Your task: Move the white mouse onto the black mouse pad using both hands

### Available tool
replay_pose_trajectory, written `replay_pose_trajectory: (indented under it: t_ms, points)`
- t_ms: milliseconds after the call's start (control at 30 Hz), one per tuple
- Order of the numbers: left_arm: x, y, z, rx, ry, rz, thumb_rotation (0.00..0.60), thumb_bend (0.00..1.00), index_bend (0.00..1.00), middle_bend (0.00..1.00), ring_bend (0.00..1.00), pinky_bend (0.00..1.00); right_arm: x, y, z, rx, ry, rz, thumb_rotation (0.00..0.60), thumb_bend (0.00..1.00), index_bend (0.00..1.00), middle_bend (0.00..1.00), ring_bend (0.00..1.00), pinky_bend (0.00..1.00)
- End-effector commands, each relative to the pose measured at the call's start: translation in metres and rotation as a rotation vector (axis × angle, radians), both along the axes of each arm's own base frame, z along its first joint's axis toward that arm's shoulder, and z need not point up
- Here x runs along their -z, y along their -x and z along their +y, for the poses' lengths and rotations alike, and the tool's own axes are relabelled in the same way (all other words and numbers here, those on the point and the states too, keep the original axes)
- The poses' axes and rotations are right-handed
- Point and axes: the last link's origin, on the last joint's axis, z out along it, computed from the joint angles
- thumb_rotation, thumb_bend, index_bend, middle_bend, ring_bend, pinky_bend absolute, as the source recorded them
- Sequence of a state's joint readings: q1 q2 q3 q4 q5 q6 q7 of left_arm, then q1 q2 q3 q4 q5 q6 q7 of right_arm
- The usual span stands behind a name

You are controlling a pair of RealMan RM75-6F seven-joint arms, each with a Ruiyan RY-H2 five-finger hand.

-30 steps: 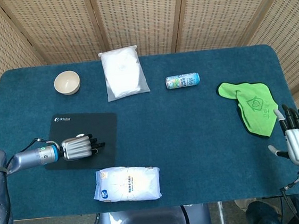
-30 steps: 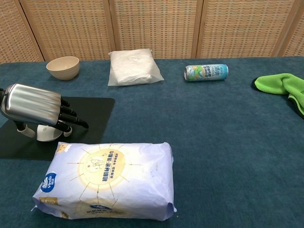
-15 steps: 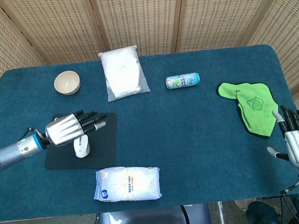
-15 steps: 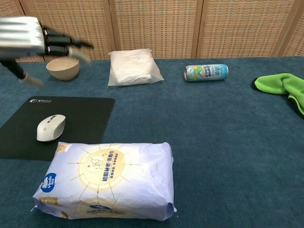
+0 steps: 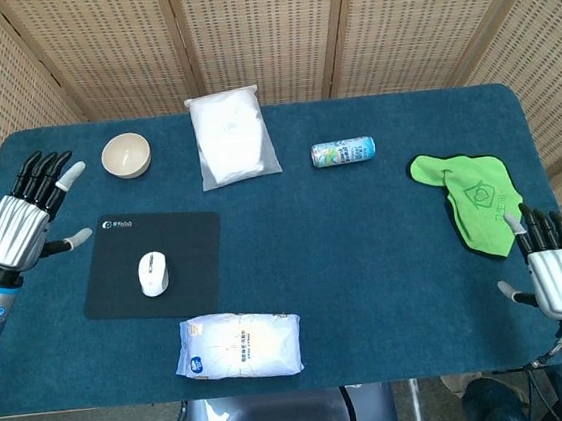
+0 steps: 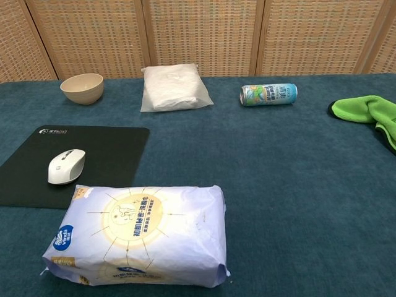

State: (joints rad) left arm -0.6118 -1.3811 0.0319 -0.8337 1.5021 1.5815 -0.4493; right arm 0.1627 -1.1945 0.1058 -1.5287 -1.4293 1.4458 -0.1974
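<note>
The white mouse (image 5: 153, 273) lies on the black mouse pad (image 5: 190, 251) at the left of the table; the chest view shows the mouse (image 6: 65, 166) resting on the pad (image 6: 111, 148) untouched. My left hand (image 5: 26, 213) is raised at the far left edge, well clear of the pad, fingers spread and empty. My right hand (image 5: 556, 273) hovers at the table's front right corner, fingers apart, holding nothing. Neither hand shows in the chest view.
A tissue pack (image 5: 240, 344) lies just in front of the pad. A cream bowl (image 5: 126, 154), a white powder bag (image 5: 232, 135) and a lying can (image 5: 343, 151) sit toward the back. A green cloth (image 5: 473, 196) lies at the right.
My left hand let go of the mouse on the pad, lifted and drew back to the far left edge. The right hand slipped slightly toward the front edge.
</note>
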Motion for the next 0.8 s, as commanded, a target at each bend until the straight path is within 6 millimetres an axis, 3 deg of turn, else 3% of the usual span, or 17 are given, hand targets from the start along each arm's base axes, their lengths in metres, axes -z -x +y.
replay_pose_trajectory:
  t_ms: [33, 367, 800]
  points:
    - [-0.009, 0.028, -0.072, -0.370, 0.038, -0.031, 0.600, 0.00, 0.00, 0.00, 0.00, 0.00, 0.002, -0.001, 0.001, -0.002, -0.003, 0.003, 0.600, 0.00, 0.00, 0.00, 0.00, 0.00]
    - [0.011, 0.035, -0.129, -0.490, 0.066, -0.088, 0.600, 0.00, 0.00, 0.00, 0.00, 0.00, 0.001, 0.000, 0.004, 0.000, -0.006, 0.002, 0.600, 0.00, 0.00, 0.00, 0.00, 0.00]
    - [0.019, 0.028, -0.146, -0.535, 0.038, 0.023, 0.600, 0.00, 0.00, 0.00, 0.00, 0.00, -0.007, -0.004, 0.010, -0.030, 0.024, -0.020, 0.600, 0.00, 0.00, 0.00, 0.00, 0.00]
